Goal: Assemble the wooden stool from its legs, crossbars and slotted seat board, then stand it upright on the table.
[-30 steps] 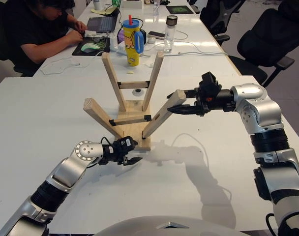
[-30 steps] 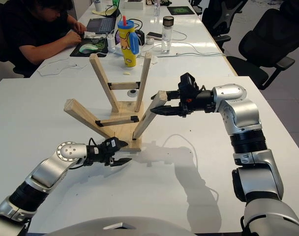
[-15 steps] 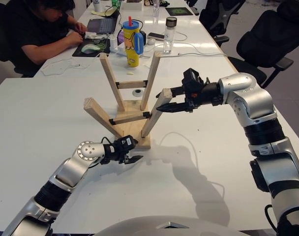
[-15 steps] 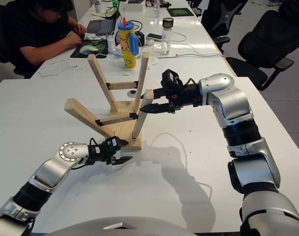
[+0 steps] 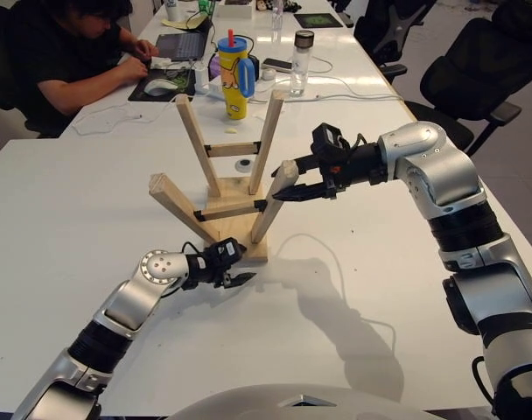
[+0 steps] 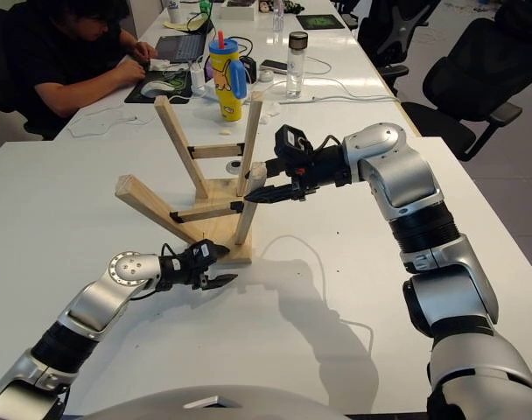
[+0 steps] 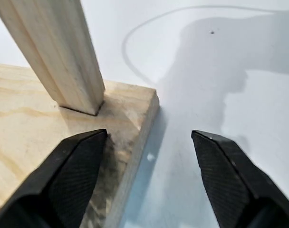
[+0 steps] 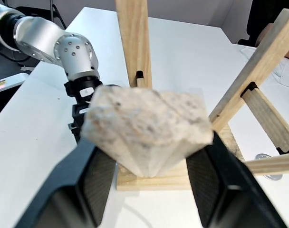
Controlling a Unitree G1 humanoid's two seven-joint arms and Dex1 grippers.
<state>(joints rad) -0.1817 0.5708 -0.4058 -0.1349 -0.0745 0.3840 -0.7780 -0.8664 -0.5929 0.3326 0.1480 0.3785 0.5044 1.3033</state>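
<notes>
stool [image 5: 202,149]: pale wooden stool, upside down mid white worktop [image 5: 380,289], 4 legs up and splayed
seat board [image 7: 35,156]: slotted light plywood seat board, flat on the worktop under the legs
crossbars: 2 seen, 1 [image 5: 231,211] between the near legs, 1 [image 5: 235,150] between the far legs
right gripper [image 5: 285,179]: clamped on the top end of the near-right leg [image 5: 268,210], 1 finger each side
left gripper [image 7: 149,135]: low at the seat board's near corner, fingers spread, holding nothing; 1 finger over the board, 1 over bare worktop

Probably an office: long white tables [image 5: 56,227], swivel chairs [image 5: 476,70], a laptop [image 5: 180,42] and a mouse pad [image 5: 163,85].
</notes>
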